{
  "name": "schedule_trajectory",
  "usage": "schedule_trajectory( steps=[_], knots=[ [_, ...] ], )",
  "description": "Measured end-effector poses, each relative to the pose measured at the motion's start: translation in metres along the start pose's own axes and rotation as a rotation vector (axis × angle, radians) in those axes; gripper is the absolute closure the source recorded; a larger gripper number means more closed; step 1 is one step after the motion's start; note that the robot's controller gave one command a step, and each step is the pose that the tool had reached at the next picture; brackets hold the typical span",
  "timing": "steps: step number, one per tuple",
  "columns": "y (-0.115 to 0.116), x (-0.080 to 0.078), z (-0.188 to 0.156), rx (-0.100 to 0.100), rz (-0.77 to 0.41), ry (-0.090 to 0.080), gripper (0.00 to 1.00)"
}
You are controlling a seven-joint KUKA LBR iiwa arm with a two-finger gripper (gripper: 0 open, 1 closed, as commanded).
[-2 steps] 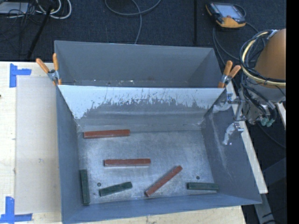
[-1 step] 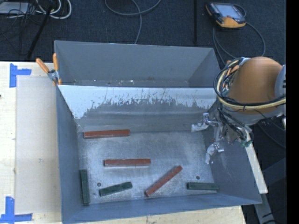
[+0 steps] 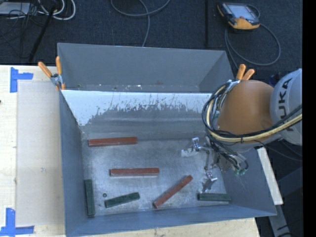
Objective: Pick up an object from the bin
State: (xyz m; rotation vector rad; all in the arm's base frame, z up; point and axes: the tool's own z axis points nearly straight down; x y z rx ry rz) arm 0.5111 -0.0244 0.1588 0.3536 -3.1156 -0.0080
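At the front right corner of the bin (image 3: 143, 70), the end effector (image 3: 209, 182) hangs low over the floor, under the arm's orange cover (image 3: 244, 107) and cable loops (image 3: 212, 117). I can't tell how far open it is from this angle. Nothing is visibly held in it.

Closest item: right green bar (image 3: 214, 197), lying flat just beside the tip and roughly parallel to the front wall. I can't tell whether they touch. Next closest: slanted brown bar (image 3: 172, 191), just to the left, with its upper end pointing toward the end effector. Further off are the middle brown bar (image 3: 134, 172), back brown bar (image 3: 112, 141), short green bar (image 3: 122, 200) and left green bar (image 3: 89, 197), which lies along the left wall. All lie flat, single and apart. No heap.

Step, my read: tail end of the approach, grasp not yet made. The likely target is the right green bar, but that's unconfirmed since it isn't enclosed.

Next move calls for:
- centring over the bar's midpoint
- gripping across the narrow width, not along the length
- going down to floor level, closing, then lifting straight up

Watch: the bar sits close to the sloped front and right walls, so there's little room on that side. An off-centre grip would probably let the bar swing or slip.
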Motion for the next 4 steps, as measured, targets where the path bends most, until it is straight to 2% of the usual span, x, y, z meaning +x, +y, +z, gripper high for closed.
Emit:
schedule_trajectory(
  steps=[1,2,3,4],
  knots=[
    [0.000,-0.011,0.034,0.007,-0.297,-0.005,0.00],
    [0.039,0.008,0.077,0.006,-0.384,-0.003,0.00],
    [0.060,0.013,0.085,0.010,-0.388,-0.012,1.00],
    [0.060,0.013,0.085,0.010,-0.388,-0.012,1.00]
  ],
)
